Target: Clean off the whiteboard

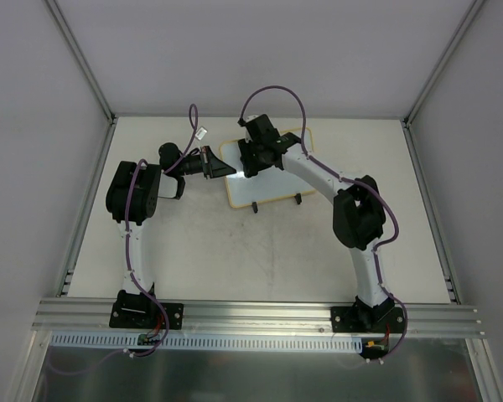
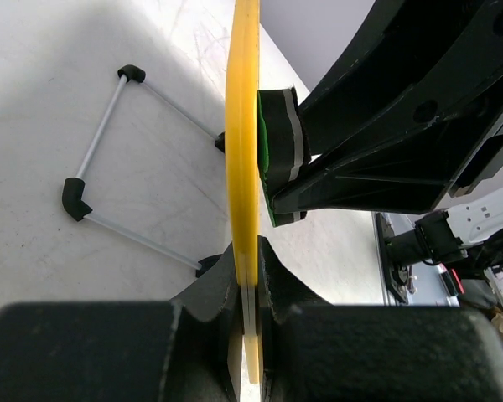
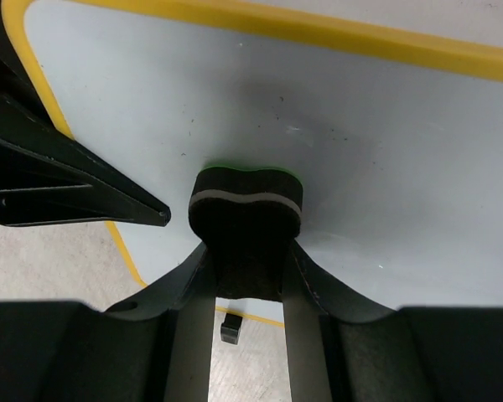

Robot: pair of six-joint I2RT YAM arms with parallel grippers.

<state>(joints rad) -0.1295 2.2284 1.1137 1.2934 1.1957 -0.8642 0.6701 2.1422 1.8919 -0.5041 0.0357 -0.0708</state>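
The whiteboard (image 1: pixel 264 180), white with a pale yellow frame, stands tilted on its wire legs near the table's back middle. My left gripper (image 1: pixel 222 166) is shut on its left edge; the left wrist view shows the yellow frame (image 2: pixel 241 167) edge-on, clamped between the fingers. My right gripper (image 1: pixel 256 163) is shut on a black bone-shaped eraser (image 3: pixel 246 226) with a grey stripe and green underside. The eraser is pressed against the board's white face (image 3: pixel 360 142) near its left side. The eraser also shows in the left wrist view (image 2: pixel 281 155) against the board. Faint specks remain on the face.
The board's wire stand with black corner feet (image 2: pixel 75 199) rests on the table behind the board. Two black feet show below the board's lower edge. Grey walls and aluminium rails (image 1: pixel 251 314) enclose the white table.
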